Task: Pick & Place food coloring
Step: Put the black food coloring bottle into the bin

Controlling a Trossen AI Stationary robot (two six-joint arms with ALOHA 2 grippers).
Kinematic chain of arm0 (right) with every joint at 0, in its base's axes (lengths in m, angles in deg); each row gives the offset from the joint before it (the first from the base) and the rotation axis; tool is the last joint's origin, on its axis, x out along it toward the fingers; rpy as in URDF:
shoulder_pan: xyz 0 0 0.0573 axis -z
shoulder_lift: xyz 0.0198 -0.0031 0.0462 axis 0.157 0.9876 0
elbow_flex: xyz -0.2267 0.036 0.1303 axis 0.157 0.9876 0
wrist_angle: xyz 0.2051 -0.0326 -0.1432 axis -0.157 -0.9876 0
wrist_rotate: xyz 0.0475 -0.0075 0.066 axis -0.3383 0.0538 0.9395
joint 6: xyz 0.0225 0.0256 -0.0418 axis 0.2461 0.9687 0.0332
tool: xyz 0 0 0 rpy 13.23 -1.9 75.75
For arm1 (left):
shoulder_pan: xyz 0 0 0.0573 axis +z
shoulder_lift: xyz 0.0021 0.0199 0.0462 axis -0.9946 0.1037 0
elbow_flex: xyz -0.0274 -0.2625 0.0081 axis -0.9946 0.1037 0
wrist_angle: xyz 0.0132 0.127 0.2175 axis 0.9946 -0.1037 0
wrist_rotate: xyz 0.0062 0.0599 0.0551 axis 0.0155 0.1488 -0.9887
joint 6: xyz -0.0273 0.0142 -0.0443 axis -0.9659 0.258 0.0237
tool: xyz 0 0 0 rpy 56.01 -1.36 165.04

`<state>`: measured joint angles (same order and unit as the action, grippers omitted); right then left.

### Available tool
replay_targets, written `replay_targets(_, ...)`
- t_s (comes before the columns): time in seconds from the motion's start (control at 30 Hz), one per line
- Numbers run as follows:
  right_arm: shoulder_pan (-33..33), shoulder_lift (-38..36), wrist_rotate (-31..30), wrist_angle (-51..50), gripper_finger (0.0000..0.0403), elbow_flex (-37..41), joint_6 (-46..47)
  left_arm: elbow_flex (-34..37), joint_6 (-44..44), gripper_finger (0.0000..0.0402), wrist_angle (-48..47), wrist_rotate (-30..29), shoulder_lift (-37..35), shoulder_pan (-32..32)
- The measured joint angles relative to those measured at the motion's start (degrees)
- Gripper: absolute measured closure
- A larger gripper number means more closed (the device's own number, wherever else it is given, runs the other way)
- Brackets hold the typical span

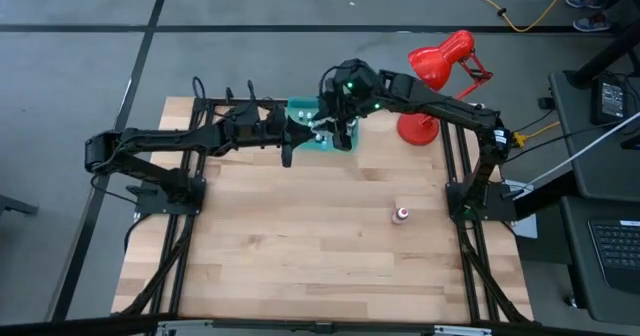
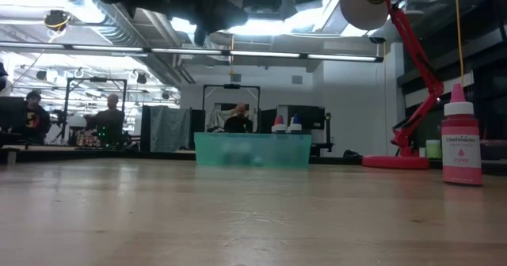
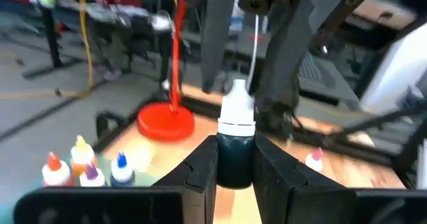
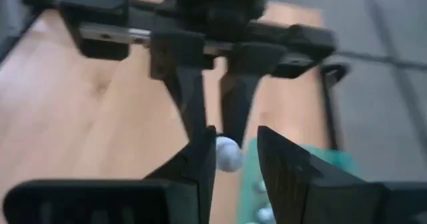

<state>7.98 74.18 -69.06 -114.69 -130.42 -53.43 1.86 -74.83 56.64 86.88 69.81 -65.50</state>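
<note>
My left gripper (image 3: 235, 144) is shut on a dark food coloring bottle (image 3: 235, 159) with a white cap, at the near left side of the teal bin (image 1: 318, 116). My right gripper (image 4: 237, 141) reaches in from above, open, with its fingers on either side of the bottle's cap (image 4: 227, 154). In the high view the two grippers meet by the bin, the left (image 1: 300, 136) and the right (image 1: 345, 131). Several small bottles (image 3: 83, 165) stand in the bin. A pink bottle (image 1: 401, 214) stands upright on the table toward the right. My left gripper pinches the dark bottle's body (image 3: 235, 167) between its two fingers, below the white cap (image 3: 237, 107). The fingers come level from the table's left. The bottle stands upright in the hold, its base clear of the table. My right gripper stands around the cap; I cannot tell whether a finger (image 4: 203, 157) touches it.
A red desk lamp (image 1: 440, 66) stands on its round base (image 1: 417, 128) at the far right, close behind the right arm. The bin (image 2: 252, 150) sits at the table's far edge. Bare wood stretches across the near half. People sit in the room beyond the table.
</note>
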Motion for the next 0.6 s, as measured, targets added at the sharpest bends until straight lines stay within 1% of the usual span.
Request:
replay_targets(0.1, -0.05, -0.16, -5.35, -1.94, 0.0291, -3.39, -2.43, 0.00, 0.00, 0.0334, 1.83, -2.48, -1.43, 0.03)
replay_targets(0.2, 0.02, -0.80, -11.60, -4.39, 0.0292, -5.17, -2.72, 0.00, 0.00, 0.0334, 4.15, -4.56, -3.52, 0.09)
replay_targets(0.27, 0.44, -1.49, -13.70, -6.52, 0.0295, -5.23, -2.55, -0.03, 0.00, 0.0334, 6.61, -5.70, -5.08, 0.04)
replay_targets(0.33, 0.82, -1.80, -13.89, -7.22, 0.0301, -5.27, -0.63, -0.04, 0.06, 0.0334, 8.29, -6.95, -6.54, 0.04)
replay_targets(0.4, 1.60, -1.94, -12.02, -8.11, 0.0307, -4.78, 1.84, -0.04, 0.09, 0.0334, 10.47, -8.19, -7.65, 0.10)
replay_targets(0.47, 2.10, -2.07, -7.55, -3.99, 0.0313, -2.31, 3.39, -0.07, 0.05, 0.0334, 11.63, -8.55, -8.52, 0.48)
replay_targets(0.53, 2.73, -2.72, -1.54, 3.83, 0.0319, 2.20, 4.99, -0.07, 0.02, 0.0334, 13.64, -8.38, -8.54, 0.70)
replay_targets(0.6, 2.78, -3.63, 3.59, 15.30, 0.0324, 7.92, 6.51, -0.07, -0.38, 0.0334, 15.30, -7.95, -8.51, 0.70)
